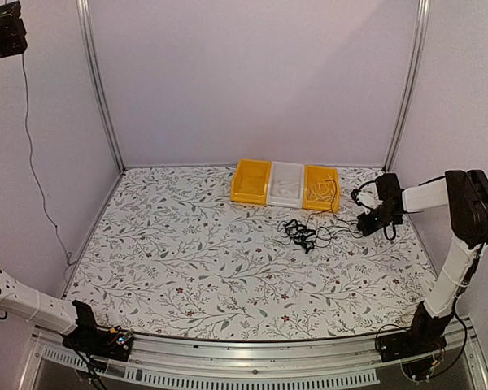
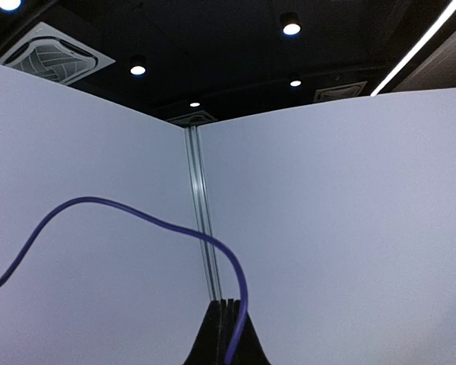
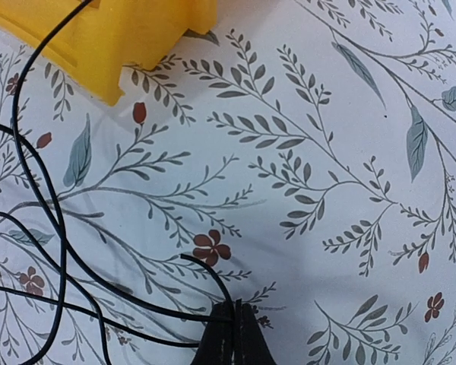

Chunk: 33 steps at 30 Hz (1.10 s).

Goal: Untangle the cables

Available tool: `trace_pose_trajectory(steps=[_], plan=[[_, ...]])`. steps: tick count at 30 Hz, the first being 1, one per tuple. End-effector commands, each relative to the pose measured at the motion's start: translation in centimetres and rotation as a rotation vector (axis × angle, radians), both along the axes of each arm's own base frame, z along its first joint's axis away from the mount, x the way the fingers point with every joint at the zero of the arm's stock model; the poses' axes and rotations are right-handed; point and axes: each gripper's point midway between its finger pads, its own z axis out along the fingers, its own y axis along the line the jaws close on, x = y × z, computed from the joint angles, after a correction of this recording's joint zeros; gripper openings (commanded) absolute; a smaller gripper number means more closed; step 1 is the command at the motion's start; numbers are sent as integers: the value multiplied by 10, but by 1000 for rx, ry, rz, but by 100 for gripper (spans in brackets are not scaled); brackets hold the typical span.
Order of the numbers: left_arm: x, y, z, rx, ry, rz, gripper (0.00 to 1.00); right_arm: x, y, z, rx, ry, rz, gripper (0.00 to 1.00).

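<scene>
The right gripper (image 3: 228,325) has its two fingers pressed together, low over the tabletop, and a thin black strand of the cables (image 3: 57,228) runs straight into the tips, so it appears pinched there; a second strand curls up and away from the same spot; further strands sweep off to the left in loose arcs across the floral tabletop (image 3: 304,152), crossing one another; one of them climbs over the corner of a yellow bin (image 3: 129,38) at the upper left of the wrist view.

From above, this gripper sits at the far right of the table, just beside the right-hand yellow bin; the knotted clump (image 1: 301,233) lies on the tabletop to its left, near the front of the bins, with a thin strand leading from it toward the gripper; the right-hand bin also shows thin pale strands inside it; a white bin (image 1: 286,184) stands touching it, and another yellow bin (image 1: 250,181) touches the white one on the far side, all three in a row at the back of the table.

The left gripper (image 2: 225,328) has its fingers together with a purple wire between them; it points upward at the corner of two pale walls, where an aluminium post (image 2: 201,213) rises; the wire (image 2: 137,213) arcs across that view; it is well apart from the other cables.
</scene>
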Motion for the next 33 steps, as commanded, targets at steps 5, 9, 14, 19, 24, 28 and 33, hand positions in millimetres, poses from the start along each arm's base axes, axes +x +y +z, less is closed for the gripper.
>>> trace_pose_trajectory(steps=[5, 9, 14, 19, 24, 28, 33], plan=[[42, -87, -56, 31, 118, -212, 0, 0, 14, 62, 49, -36, 53, 14], [47, -100, -68, 8, 132, -259, 0, -11, 50, 120, 117, -123, 169, 26], [48, -113, -63, -12, 98, -312, 0, -45, 119, 172, 125, -261, 407, 46], [57, -140, -63, -3, 88, -386, 0, -70, 166, 198, 186, -312, 548, 52], [74, -171, -90, -31, 135, -470, 0, -73, 192, 209, 250, -308, 619, 53], [91, -191, -125, -76, 205, -536, 0, -71, 213, 216, 279, -315, 677, 54], [106, -201, -171, -84, 307, -537, 0, -81, 242, 206, 305, -278, 770, 50]])
